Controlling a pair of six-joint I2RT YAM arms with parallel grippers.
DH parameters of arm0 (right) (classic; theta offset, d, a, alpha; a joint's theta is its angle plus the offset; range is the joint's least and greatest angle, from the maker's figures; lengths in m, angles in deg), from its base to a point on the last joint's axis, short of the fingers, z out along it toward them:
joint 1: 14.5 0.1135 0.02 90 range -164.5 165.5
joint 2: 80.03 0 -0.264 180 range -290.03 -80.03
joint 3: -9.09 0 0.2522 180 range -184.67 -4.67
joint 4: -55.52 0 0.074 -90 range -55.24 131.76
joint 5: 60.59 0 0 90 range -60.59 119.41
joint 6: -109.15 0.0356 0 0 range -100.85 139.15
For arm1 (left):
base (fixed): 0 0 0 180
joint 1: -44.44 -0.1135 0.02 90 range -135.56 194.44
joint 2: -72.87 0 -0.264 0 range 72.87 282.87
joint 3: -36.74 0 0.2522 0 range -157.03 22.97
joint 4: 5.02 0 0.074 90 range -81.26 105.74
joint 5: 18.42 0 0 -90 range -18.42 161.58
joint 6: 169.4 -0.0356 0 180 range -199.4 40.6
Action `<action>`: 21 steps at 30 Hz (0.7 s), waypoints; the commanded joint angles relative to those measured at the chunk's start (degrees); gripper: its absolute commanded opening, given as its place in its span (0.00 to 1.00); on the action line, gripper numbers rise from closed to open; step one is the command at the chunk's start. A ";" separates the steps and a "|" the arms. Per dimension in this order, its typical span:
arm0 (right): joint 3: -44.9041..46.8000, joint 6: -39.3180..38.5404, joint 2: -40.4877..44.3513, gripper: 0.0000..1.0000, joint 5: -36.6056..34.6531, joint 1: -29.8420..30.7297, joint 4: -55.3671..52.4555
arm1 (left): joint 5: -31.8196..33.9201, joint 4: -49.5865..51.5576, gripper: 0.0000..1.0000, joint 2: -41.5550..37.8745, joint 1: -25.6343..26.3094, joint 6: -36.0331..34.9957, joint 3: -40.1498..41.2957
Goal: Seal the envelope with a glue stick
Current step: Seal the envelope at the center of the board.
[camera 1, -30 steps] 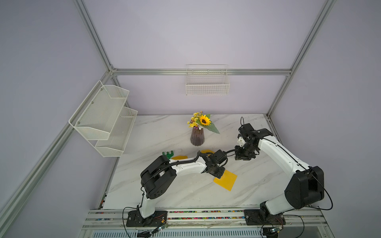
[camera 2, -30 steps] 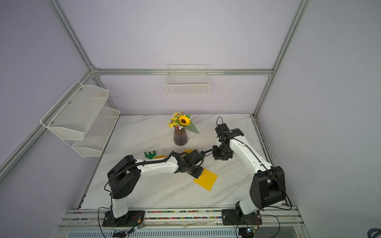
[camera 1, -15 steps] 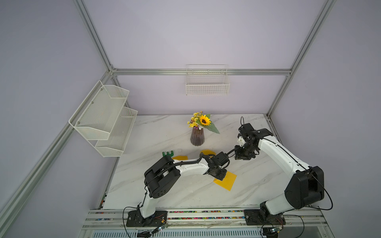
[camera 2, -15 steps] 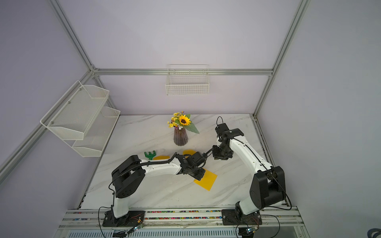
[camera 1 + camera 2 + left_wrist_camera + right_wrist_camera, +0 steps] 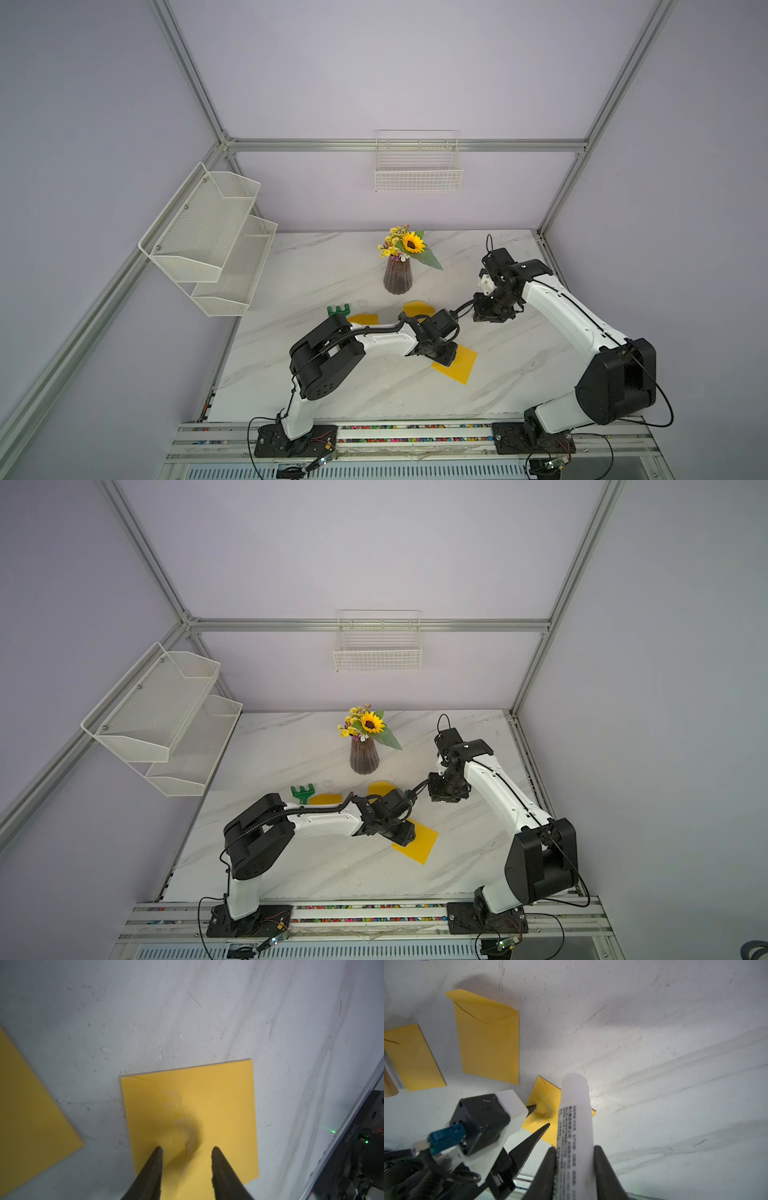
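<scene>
OK, my left gripper (image 5: 187, 1150) is spread over the yellow envelope (image 5: 207, 1105), fingertips (image 5: 158, 1153) either side of its flap edge (contact: can't tell). At 1 o'clock from it, my right gripper (image 5: 575, 1157) pinches the glue stick (image 5: 575, 1115), free end toward the envelope. Vase (image 5: 398, 276) farther back at 11 o'clock.

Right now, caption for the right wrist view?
Right pincer grips the white glue stick; open left pincer sits over the yellow envelope.
</scene>
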 commanded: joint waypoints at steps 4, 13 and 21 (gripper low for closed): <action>0.54 -0.10 1.91 0.00 0.62 -0.27 0.97 | -2.69 -1.04 0.30 -0.79 -0.88 2.45 3.78; 0.07 -0.10 2.06 0.00 0.27 -0.25 0.86 | -0.10 4.09 0.16 -0.55 -0.39 -0.20 2.06; -0.63 -0.28 2.70 0.00 0.38 -0.83 0.83 | 6.62 14.56 0.15 1.72 1.98 -4.07 -2.45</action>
